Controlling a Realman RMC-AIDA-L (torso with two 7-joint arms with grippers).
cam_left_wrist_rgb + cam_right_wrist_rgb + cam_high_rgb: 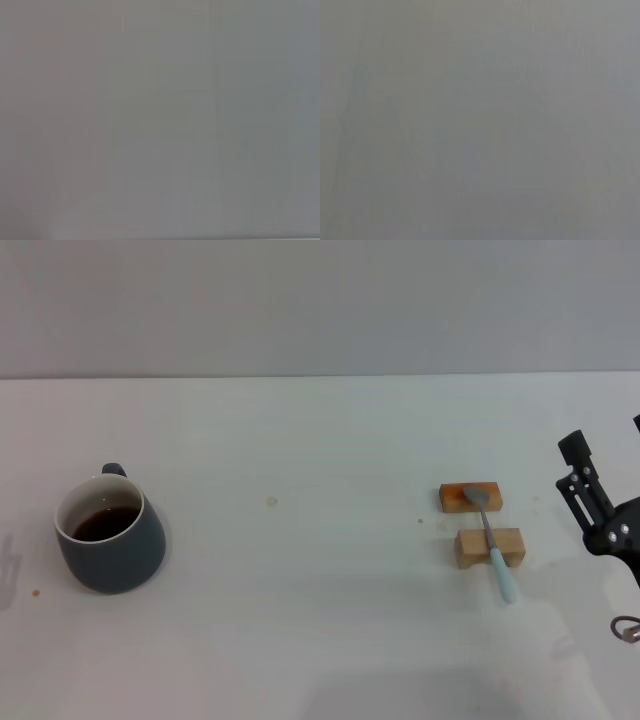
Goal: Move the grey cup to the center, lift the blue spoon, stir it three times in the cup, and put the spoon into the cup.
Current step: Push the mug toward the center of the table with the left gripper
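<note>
While both wrist views show only a featureless grey field, the head view carries all the detail. Nearest, on the right of the white bench [300,640], the blue spoon [491,536] lies bridged across two wooden blocks [490,547], handle toward the robot, bowl on the far, orange-stained block [470,497]. Just right of them, the right gripper [590,490] enters from the frame edge, raised above the bench and angled up and inward; its fingers are open. Far left stands the grey cup [110,535], upright, dark liquid inside, handle pointing away.
</note>
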